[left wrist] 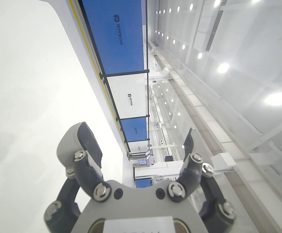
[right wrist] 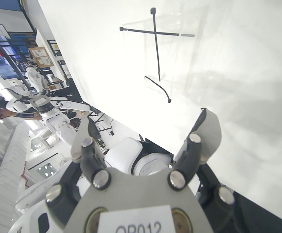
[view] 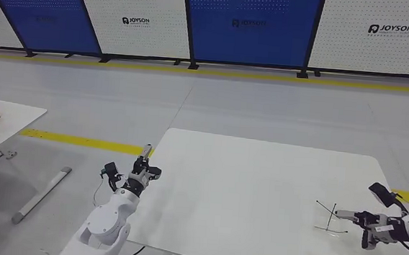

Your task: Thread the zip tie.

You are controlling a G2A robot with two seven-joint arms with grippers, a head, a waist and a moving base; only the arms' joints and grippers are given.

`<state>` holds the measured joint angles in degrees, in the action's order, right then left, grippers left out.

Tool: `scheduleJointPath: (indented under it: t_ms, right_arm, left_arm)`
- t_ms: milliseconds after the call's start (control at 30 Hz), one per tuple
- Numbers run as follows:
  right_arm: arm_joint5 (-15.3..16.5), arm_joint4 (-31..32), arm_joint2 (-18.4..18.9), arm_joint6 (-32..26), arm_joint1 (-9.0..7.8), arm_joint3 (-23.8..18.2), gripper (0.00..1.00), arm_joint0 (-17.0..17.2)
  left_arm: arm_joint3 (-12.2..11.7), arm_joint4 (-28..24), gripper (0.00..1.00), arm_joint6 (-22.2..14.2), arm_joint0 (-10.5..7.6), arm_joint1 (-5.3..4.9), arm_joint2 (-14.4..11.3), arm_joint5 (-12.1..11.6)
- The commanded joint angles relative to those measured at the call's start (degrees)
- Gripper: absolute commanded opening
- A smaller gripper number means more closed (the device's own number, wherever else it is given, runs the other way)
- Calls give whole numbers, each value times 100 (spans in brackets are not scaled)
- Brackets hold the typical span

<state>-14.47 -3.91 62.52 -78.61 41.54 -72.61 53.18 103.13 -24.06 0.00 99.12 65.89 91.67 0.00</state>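
Observation:
Three black zip ties lie loose near the table's right edge. Two of them cross each other [right wrist: 155,32] and a shorter curved zip tie [right wrist: 159,86] lies just beside them; from above they show as thin dark lines [view: 332,215]. My right gripper [right wrist: 145,125] stands open a short way from the curved tie, with nothing between its fingers, and the top view has it [view: 358,216] just right of the ties. At the table's left edge my left gripper [left wrist: 138,136] is open and empty, far from the ties, pointing away along the edge [view: 145,154].
The white table [view: 257,197] is bare across its middle and left. A faint clear sheet [right wrist: 176,55] seems to lie under the ties. A second white table [view: 6,123] with a box stands off to the left, and blue and white panels [view: 249,22] line the far side.

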Motion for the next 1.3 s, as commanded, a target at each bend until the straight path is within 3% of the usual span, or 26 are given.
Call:
scheduleJointPath:
  t_ms: [0, 267, 367, 467, 800, 967, 1000, 1033, 1067, 1200, 1267]
  right_arm:
    - [-10, 2, 1, 0, -1, -1, 100, 2]
    - [-21, 80, -43, 39, 3, -31, 100, 27]
    - [-203, 241, -203, 178, 39, -190, 100, 59]
    - [-395, 410, -343, -54, 57, -141, 100, -28]
    - [-389, 414, -334, 41, 57, -118, 100, -4]
    - [-396, 292, -147, 271, 26, -119, 100, 95]
    - [-404, 308, -122, 277, 17, -133, 91, 107]
    - [-425, 344, -104, 290, 9, -152, 65, 117]
    - [-446, 373, -92, 288, 1, -179, 46, 126]
    - [-501, 478, -62, 221, -22, -227, 35, 141]
    - [-501, 513, -76, 187, -21, -197, 35, 130]
  left_arm:
    - [0, 0, 100, 0, 0, 0, 0, 0]
    - [0, 0, 100, 0, 0, 0, 0, 0]
    - [0, 0, 100, 0, 0, 0, 0, 0]
    - [0, 0, 100, 0, 0, 0, 0, 0]
    - [0, 0, 100, 0, 0, 0, 0, 0]
    - [0, 0, 100, 0, 0, 0, 0, 0]
    - [0, 0, 100, 0, 0, 0, 0, 0]
    - [0, 0, 100, 0, 0, 0, 0, 0]
    - [0, 0, 100, 0, 0, 0, 0, 0]
    - [0, 0, 100, 0, 0, 0, 0, 0]
    - [0, 0, 100, 0, 0, 0, 0, 0]
